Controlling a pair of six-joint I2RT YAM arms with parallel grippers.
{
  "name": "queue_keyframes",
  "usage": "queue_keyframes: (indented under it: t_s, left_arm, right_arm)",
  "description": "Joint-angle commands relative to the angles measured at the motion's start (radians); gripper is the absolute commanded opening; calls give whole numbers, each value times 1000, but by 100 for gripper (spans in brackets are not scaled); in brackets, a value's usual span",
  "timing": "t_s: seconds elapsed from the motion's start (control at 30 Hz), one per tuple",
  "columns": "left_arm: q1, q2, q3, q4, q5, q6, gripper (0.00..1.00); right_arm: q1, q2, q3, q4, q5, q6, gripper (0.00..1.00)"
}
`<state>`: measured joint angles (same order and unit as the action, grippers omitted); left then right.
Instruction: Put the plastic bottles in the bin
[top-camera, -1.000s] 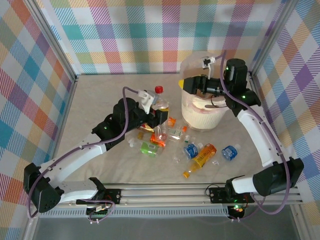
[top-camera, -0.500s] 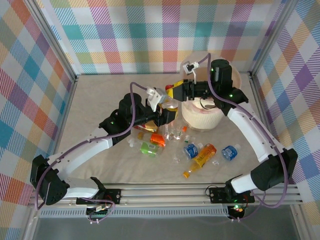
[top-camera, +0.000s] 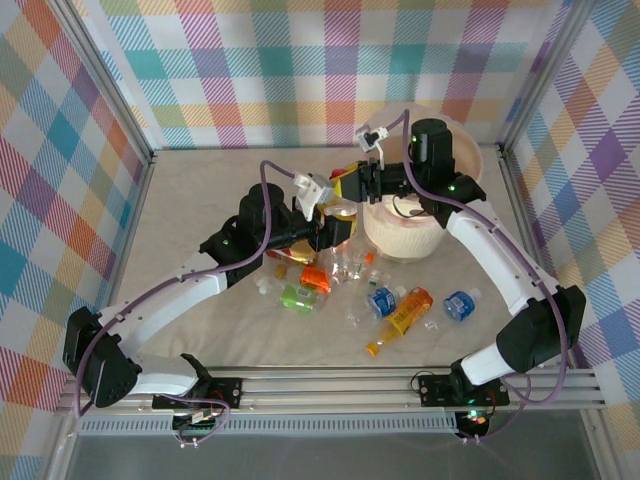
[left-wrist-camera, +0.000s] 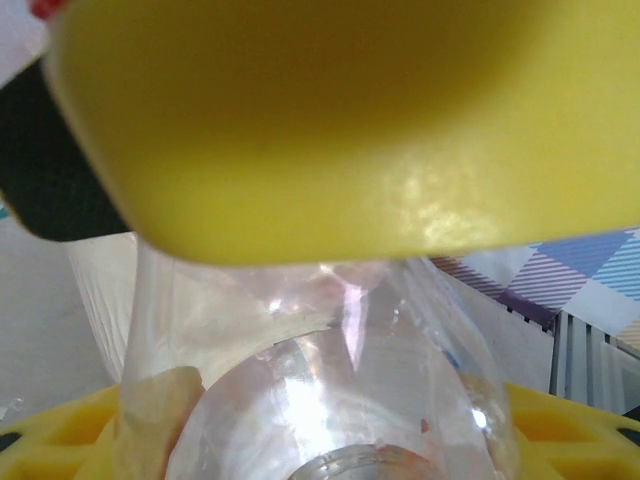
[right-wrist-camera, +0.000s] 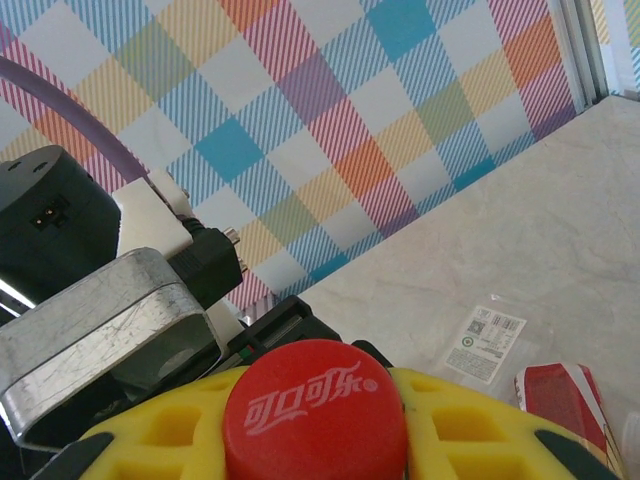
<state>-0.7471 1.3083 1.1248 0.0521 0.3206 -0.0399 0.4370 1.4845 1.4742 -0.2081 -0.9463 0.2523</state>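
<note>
Near the middle of the worktop (top-camera: 200, 200), just beside the bin's left wall, the two arms meet above the surface over one clear bottle (top-camera: 343, 208). The left pincer (top-camera: 335, 222) is clamped on the bottle's body; in its wrist view the crumpled clear plastic (left-wrist-camera: 330, 380) sits between yellow fingers (left-wrist-camera: 60, 440), with a large blurred yellow shape close over it. The right pincer (top-camera: 352, 186) reaches in from the bin side and is closed on the bottle's red cap (right-wrist-camera: 315, 410), which shows in its wrist view with a yellow finger (right-wrist-camera: 480, 430) on either side and white lettering on top.

The bin (top-camera: 470, 150) stands in the far right corner of the worktop, and the right arm crosses over its rim.

The other plastic bottles lie loose between the worktop's centre and its near edge. A green-labelled one (top-camera: 298, 295) and an orange one (top-camera: 315, 278) are close together under the left arm. A blue-labelled one (top-camera: 380, 300) touches a long orange one (top-camera: 405, 312), and another blue one (top-camera: 458, 303) lies further toward the right edge.
</note>
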Motion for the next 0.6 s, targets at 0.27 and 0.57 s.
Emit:
queue_keyframes:
  t_s: [0.27, 0.57]
  left_arm:
    - [1, -51, -3, 34, -83, 28, 99]
    - [0, -172, -75, 21, -151, 17, 100]
  right_arm:
    - [11, -15, 64, -140, 165, 13, 0]
    - [11, 14, 204, -235, 321, -42, 0]
